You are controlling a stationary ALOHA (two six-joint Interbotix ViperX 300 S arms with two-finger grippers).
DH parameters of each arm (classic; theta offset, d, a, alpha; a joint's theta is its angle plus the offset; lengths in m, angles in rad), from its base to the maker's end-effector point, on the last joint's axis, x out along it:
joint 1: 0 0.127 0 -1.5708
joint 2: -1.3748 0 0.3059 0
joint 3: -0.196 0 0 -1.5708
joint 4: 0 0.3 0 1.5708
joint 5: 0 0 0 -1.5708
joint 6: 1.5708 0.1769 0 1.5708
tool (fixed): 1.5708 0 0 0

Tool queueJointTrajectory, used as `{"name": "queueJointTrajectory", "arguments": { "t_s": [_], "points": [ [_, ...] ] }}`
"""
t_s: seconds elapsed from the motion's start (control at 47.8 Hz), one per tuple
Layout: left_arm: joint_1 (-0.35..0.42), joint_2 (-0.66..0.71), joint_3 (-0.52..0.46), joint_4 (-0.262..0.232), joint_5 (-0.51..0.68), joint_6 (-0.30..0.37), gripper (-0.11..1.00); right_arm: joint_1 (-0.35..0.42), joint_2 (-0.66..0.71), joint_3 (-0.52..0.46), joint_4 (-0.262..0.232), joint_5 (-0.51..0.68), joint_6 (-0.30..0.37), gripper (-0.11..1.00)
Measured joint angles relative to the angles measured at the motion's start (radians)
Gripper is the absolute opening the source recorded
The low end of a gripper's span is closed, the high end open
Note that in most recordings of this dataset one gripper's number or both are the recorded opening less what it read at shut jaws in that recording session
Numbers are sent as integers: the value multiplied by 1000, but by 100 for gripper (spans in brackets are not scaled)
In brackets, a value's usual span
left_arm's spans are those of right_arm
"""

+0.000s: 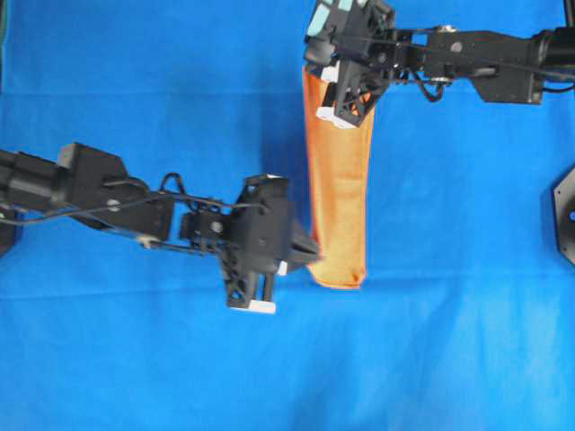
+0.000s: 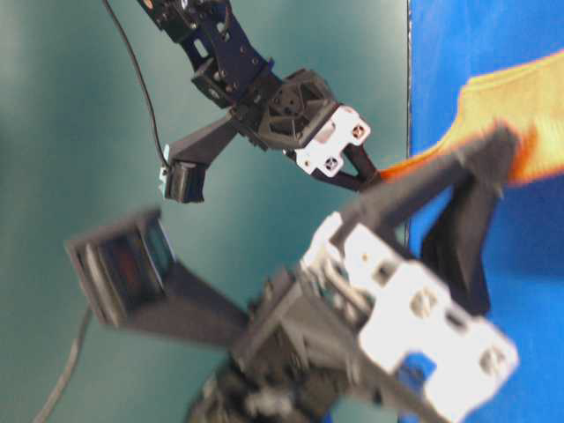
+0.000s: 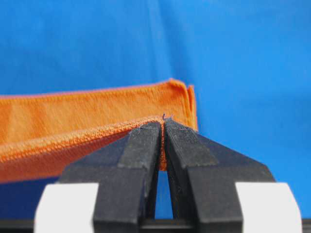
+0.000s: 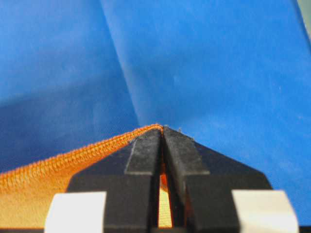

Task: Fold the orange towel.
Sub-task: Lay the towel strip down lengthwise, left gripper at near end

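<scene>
The orange towel (image 1: 339, 180) is held up as a long narrow strip above the blue cloth (image 1: 135, 81) covering the bench, so at least one fold looks made; I'd judge another fold is left. The left tool (image 1: 305, 250) is pinching the towel's near corner, its jaws pressed together on the hem. The right tool (image 1: 329, 99) is clamping the towel's far end likewise.

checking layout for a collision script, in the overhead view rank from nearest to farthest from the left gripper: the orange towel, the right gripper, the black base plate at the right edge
1. The orange towel: pinched by the left gripper at its lower left edge.
2. The right gripper: above, at the towel's top end.
3. The black base plate: far off at the right edge.
</scene>
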Motion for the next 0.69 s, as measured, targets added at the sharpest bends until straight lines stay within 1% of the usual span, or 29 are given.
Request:
{"name": "queueJointTrajectory", "arguments": {
  "t_s": [0.147,0.377,0.44,0.524,0.565,0.586,0.649,0.67,0.691],
  "points": [
    [-2,-14,31,0,-21,-8,1,-2,0,0,0,-11,0,1],
    [-2,-6,29,0,-31,-8,1,-2,0,5,-2,-15,0,1],
    [-2,-2,26,0,-31,-8,4,-2,0,9,-2,-25,0,1],
    [-6,0,23,0,-31,-8,18,-5,0,17,-3,-48,0,2],
    [-9,2,23,2,-31,-8,27,-9,0,18,-3,-60,-2,3],
    [-11,0,21,2,-32,-8,32,-11,0,20,-3,-66,-2,6],
    [-15,0,21,2,-32,-8,51,-20,0,23,-5,-80,-2,23],
    [-17,0,21,2,-32,-8,58,-25,0,25,-5,-84,-2,29],
    [-20,2,21,2,-32,-8,63,-32,0,26,-5,-87,-3,38]
  ]
}}
